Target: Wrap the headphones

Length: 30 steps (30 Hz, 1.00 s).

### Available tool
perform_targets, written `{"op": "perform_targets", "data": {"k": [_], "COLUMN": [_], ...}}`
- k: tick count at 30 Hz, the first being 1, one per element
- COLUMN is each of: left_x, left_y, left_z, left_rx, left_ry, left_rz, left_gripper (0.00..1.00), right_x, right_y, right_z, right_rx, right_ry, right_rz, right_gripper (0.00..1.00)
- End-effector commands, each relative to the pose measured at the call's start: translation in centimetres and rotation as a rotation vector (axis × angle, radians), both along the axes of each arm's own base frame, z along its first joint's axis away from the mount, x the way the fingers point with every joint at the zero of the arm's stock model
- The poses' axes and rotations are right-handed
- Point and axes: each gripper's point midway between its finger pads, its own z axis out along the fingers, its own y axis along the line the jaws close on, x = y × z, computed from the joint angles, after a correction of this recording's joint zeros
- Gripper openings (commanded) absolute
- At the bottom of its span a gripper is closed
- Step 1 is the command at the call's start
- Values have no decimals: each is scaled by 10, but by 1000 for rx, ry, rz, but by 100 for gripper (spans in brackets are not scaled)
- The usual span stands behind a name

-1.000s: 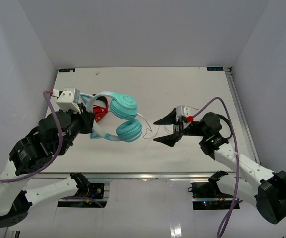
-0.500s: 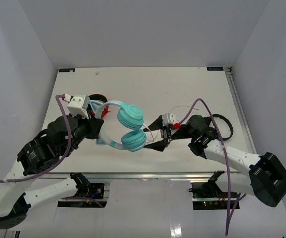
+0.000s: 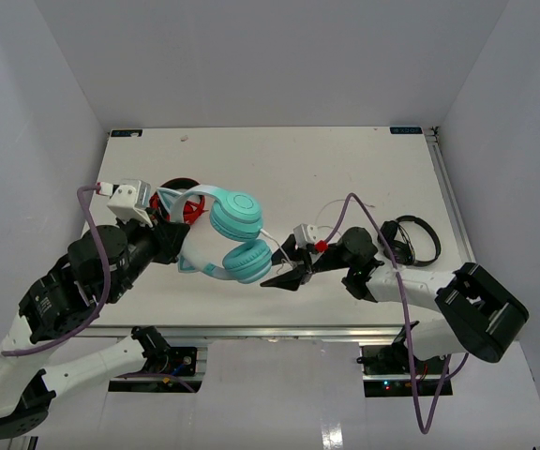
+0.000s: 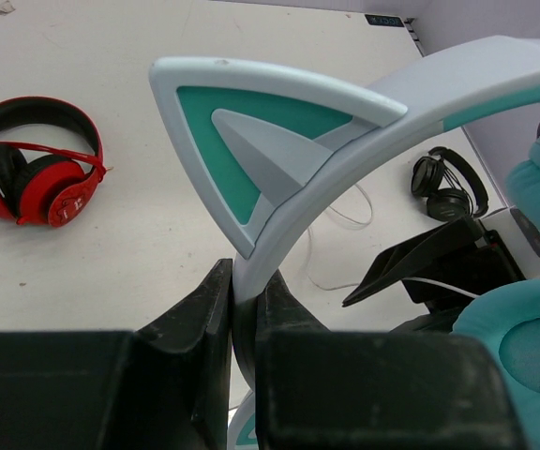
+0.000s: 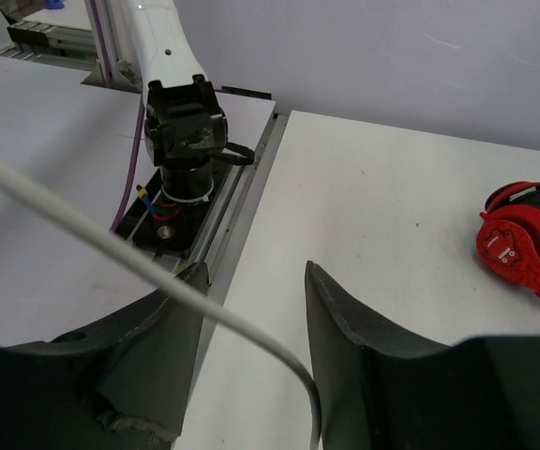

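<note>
Teal headphones (image 3: pixel 235 214) aloft over the left-centre of the table (image 3: pixel 345 169), stiff pale band (image 4: pixel 392 122) clamped in the left gripper (image 4: pixel 244 281), thin limp cord (image 5: pixel 111 236) strung between the spread fingers of the right gripper (image 5: pixel 253 277); probably light, slippery, best pinched gently.

The white table (image 3: pixel 345 169) carries red headphones (image 4: pixel 59 199) and black headphones (image 3: pixel 411 239), well apart.
</note>
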Motion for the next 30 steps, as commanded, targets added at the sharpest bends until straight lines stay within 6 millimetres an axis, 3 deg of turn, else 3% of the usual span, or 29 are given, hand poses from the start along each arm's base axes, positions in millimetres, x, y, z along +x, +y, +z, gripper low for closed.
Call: {"op": "perform_targets", "data": {"k": [1,11,15,24,30], "left_x": [1,-2,-7,-45,-67], "left_y": [1,-5,-10,-59,-82], "left_z": [33,31,34,41,26], "left_rx": [-130,-160,-182,-227,-204], "left_ry": [-64,-65,-70,-86,-47], "left_rz": [20,-11,-52,-407,-595], "left_gripper": [0,0,0,0,0], "right_x": [-7,-3,4,26,38], "right_y": [-2,5,9,27,34], "right_z": [9,3,-1,1,10], "right_rx": [72,65,51,10,-6], "right_ry": [-34,10,39,74,76], "right_rz": [13,30,3,-42,-74], "right_gripper": [48,39,9,8,8]}}
